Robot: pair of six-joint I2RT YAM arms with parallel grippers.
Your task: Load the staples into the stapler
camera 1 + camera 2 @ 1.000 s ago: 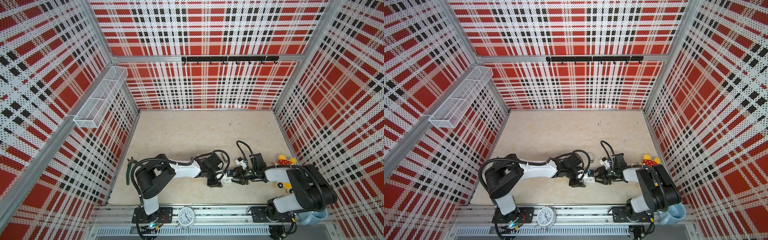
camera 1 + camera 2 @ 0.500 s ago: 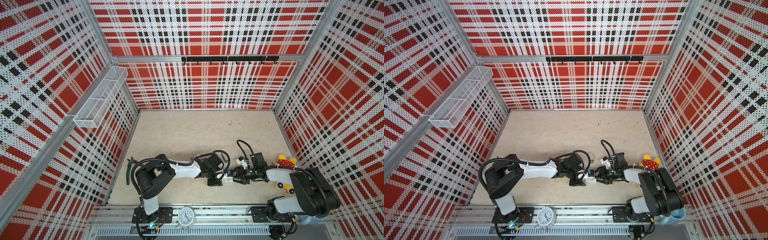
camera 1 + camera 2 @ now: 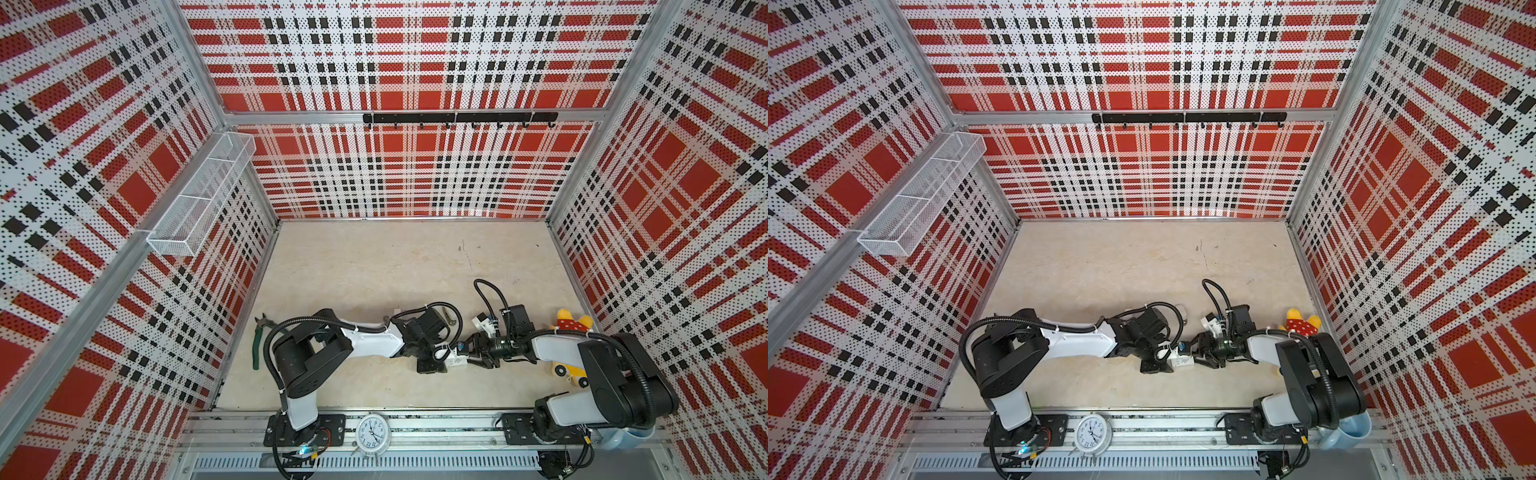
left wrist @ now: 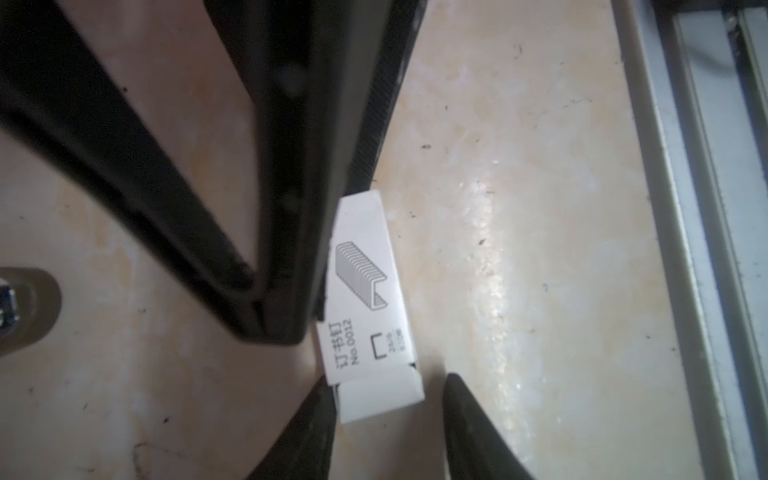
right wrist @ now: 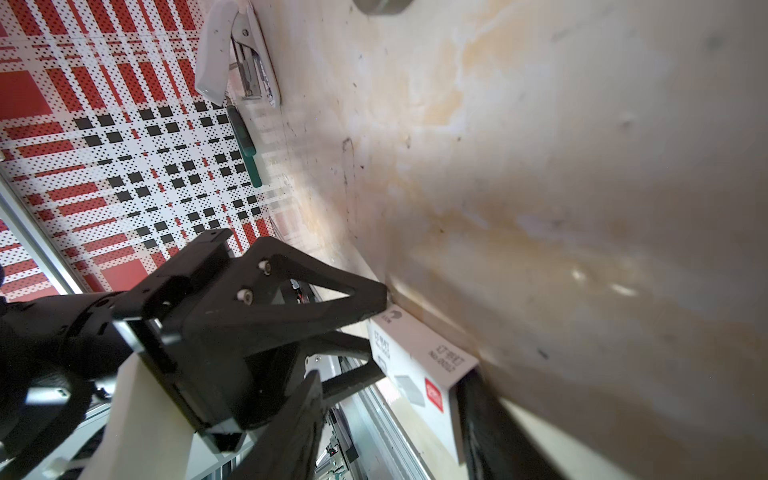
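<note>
Opening the small white box (image 3: 455, 360) is the step in hand, I judge; the staples are hidden inside it, on the counter (image 4: 519, 249) between both arms. The left gripper (image 5: 380, 334) straddles the protruding tray end, whether clamped I cannot tell; the right gripper (image 4: 388, 386) stands open around the sleeve. Clamp the sleeve, pinch only the tray, pull straight. Only the right wrist view shows the stapler (image 5: 232, 54), well apart near the wall (image 5: 104, 145).

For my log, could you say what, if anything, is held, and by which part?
Nothing looks clamped: the left end effector straddles the white tray protruding from the staple box, a gap beside one finger; the right end effector is open.
</note>
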